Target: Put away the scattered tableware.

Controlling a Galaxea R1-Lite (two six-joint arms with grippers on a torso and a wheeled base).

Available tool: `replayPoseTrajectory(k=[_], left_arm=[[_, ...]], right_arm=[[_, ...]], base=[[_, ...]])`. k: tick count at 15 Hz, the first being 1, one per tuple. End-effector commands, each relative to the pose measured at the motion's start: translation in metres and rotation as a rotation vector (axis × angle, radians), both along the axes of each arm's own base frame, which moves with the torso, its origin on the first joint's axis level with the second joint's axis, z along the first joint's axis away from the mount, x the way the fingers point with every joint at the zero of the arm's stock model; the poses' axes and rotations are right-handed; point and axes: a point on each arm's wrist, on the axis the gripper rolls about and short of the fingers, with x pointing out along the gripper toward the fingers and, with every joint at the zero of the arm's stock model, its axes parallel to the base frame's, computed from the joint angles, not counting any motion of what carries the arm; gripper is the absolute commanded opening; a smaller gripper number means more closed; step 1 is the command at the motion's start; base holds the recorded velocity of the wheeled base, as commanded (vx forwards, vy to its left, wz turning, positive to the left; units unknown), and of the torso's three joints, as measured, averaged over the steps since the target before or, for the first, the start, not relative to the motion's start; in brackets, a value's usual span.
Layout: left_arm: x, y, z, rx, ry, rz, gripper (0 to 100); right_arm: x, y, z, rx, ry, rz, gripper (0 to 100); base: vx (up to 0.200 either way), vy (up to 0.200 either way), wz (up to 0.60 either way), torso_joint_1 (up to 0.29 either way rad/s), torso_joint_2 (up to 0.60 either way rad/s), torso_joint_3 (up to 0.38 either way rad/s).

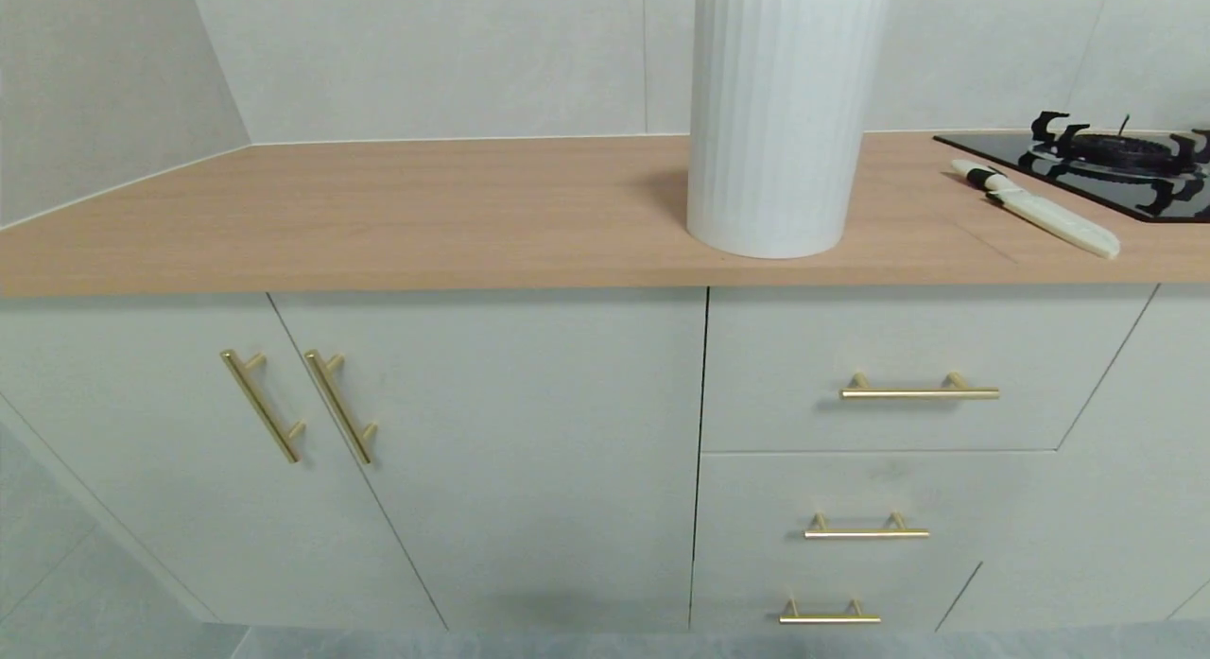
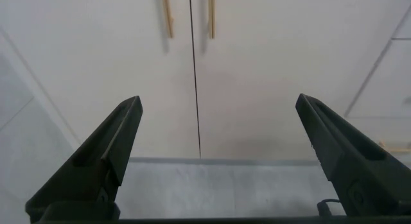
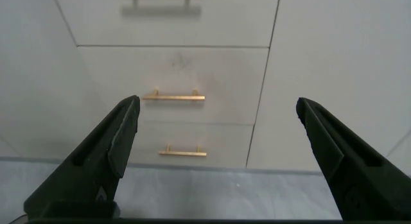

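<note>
Knife (image 1: 1035, 208), pale blade, black band near handle, laid flat on wood-grain counter (image 1: 378, 215), just beside black glass hob (image 1: 1115, 172). Ribbed white cylinder (image 1: 780, 120) stood upright mid-counter, apart from knife. Left gripper (image 2: 217, 101) held wide apart, nothing between; matte doors (image 2: 270, 89) with brass bar handles (image 2: 167, 15) seen beyond. Right gripper (image 3: 217, 102) likewise spread; drawers (image 3: 173, 70) and grey floor (image 3: 205, 192) seen beyond.
</note>
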Motion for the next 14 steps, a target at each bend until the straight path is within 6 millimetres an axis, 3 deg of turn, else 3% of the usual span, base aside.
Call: replayPoseTrajectory(k=[1,5,14], left_arm=[[0.0,0.0,0.0,0.001,0.0,0.0,100],[0.0,0.0,0.0,0.0,0.0,0.0,100],[0.0,0.0,0.0,-0.003,0.0,0.0,100]], right_arm=[[0.0001,0.0,0.0001,0.0,0.001,0.0,100],[0.0001,0.0,0.0001,0.0,0.001,0.0,100],[0.0001,0.0,0.0001,0.0,0.001,0.0,100]], base=[[0.2,0.0,0.0,-0.002,0.0,0.007],[0.2,0.0,0.0,0.004,0.0,0.006],[0.0,0.0,-0.07,0.0,0.0,0.001]])
